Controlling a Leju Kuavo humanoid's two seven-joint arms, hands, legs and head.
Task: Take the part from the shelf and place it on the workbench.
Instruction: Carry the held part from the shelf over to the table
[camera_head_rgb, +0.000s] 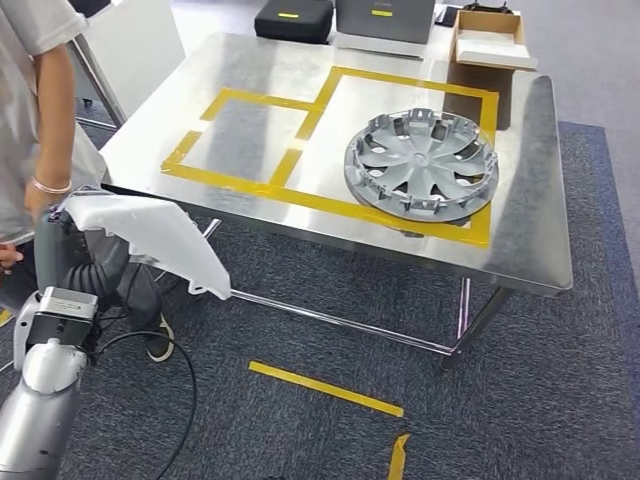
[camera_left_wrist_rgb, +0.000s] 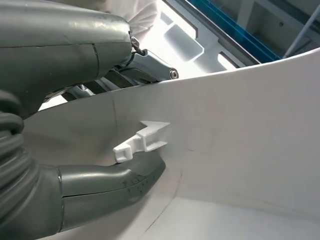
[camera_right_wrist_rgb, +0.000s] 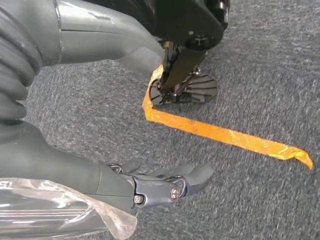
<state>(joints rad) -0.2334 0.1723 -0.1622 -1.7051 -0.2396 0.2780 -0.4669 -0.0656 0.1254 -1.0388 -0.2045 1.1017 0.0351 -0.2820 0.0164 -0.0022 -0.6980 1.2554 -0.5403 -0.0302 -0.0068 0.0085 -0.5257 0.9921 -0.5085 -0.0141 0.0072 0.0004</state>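
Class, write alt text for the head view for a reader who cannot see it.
The robot's left hand holds a long white plastic part beside a steel workbench, where a grey wheel cover lies inside yellow tape outlines.

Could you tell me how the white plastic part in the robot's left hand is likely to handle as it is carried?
The white part looks thin-walled and moulded, so probably light and slightly flexible. It overhangs the left hand, so the free end may sag or swing. Its smooth surface could slip.
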